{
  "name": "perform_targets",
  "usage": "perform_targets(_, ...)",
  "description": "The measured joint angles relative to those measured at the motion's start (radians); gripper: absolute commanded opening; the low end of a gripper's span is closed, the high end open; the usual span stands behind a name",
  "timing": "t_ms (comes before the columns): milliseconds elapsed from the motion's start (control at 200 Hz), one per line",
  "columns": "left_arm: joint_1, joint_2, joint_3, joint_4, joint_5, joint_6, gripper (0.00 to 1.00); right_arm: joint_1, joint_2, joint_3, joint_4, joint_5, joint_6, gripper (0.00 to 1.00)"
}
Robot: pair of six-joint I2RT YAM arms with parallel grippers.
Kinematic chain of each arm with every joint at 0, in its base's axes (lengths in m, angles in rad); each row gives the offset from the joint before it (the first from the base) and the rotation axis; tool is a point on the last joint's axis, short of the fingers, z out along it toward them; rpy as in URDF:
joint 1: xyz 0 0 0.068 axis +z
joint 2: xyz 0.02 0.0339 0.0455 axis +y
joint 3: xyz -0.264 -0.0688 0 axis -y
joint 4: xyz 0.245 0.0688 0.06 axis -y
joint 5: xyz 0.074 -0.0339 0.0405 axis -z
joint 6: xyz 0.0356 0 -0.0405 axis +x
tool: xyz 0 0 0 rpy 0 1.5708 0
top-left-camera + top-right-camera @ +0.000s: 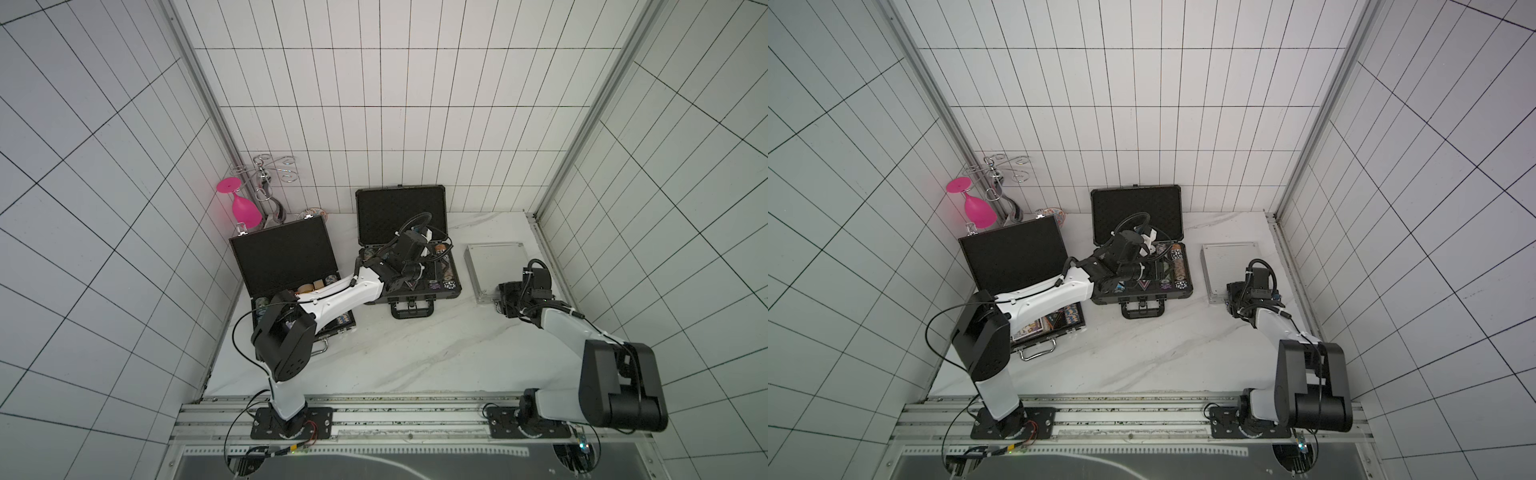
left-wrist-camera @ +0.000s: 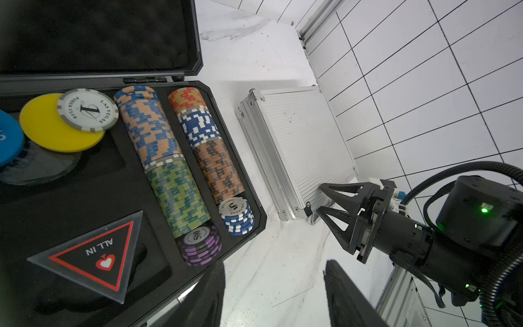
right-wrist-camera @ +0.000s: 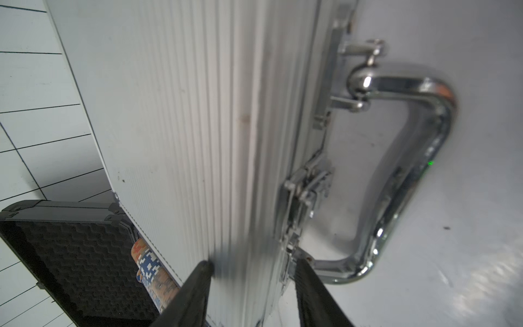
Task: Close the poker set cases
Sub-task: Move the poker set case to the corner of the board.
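The small silver case (image 1: 494,266) lies flat at the right with its lid down. My right gripper (image 3: 254,259) straddles its front edge beside the latch (image 3: 305,181) and chrome handle (image 3: 418,158), one finger on the ribbed lid and the other against the front face. The dark grey case (image 1: 415,297) in the middle stands open, its foam lid (image 1: 401,216) upright and chips in its base. My left gripper (image 2: 274,263) hovers open over its front right corner, holding nothing. The flat black case (image 1: 282,257) at the left is also open, partly hidden by my left arm.
A pink glass (image 1: 243,208) hangs upside down on a chrome rack (image 1: 266,174) in the back left corner, next to a patterned dish (image 1: 311,215). Tiled walls close in the back and both sides. A metal rail (image 1: 374,411) runs along the table's front edge.
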Motion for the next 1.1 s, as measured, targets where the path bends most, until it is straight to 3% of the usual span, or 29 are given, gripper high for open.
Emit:
perform_targets(190,0.014,-0.002,-0.010,-0.004,-0.002,0.007,0.57,0.000,0.024,0.000,0.055,-0.001,0.065,0.39)
perform_targets(450,0.046,-0.007,-0.011,-0.026,-0.007,0.022,0.57,0.000,0.101,0.015,0.179,0.003,0.149,0.37)
perform_targets(1099,0.083,-0.060,-0.011,-0.106,-0.028,0.060,0.57,-0.105,0.472,0.396,0.208,-0.063,0.048,0.36)
